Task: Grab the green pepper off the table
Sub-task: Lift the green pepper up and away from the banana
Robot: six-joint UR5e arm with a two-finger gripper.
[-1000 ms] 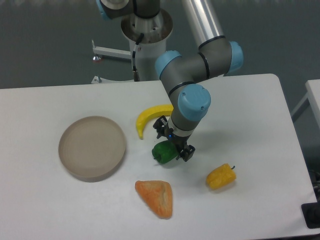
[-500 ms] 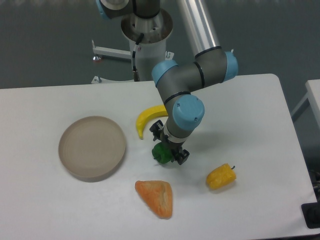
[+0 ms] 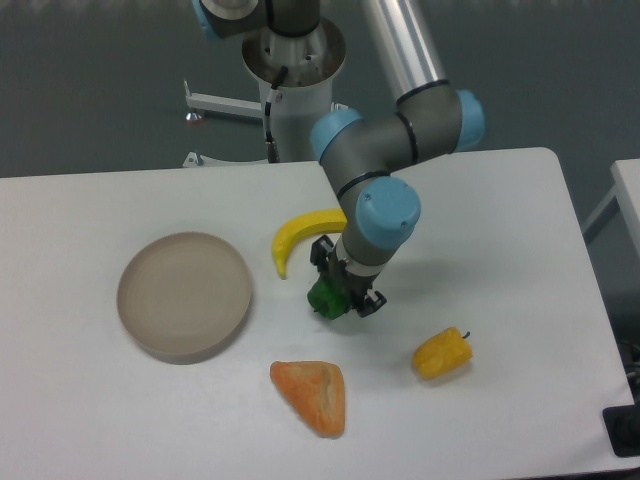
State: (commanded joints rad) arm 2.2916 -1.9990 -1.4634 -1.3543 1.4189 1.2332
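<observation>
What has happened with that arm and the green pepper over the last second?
The gripper came in over the green pepper and its fingers drew together around it; they now look closed on the pepper, which has shifted slightly and sits a bit higher in the picture. Whether it has left the table is unclear. The banana, plate, yellow pepper and orange wedge have not moved.

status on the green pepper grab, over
Tool shut on green pepper. Pepper low over the table, lift unclear. Banana close behind, yellow pepper well clear.
</observation>
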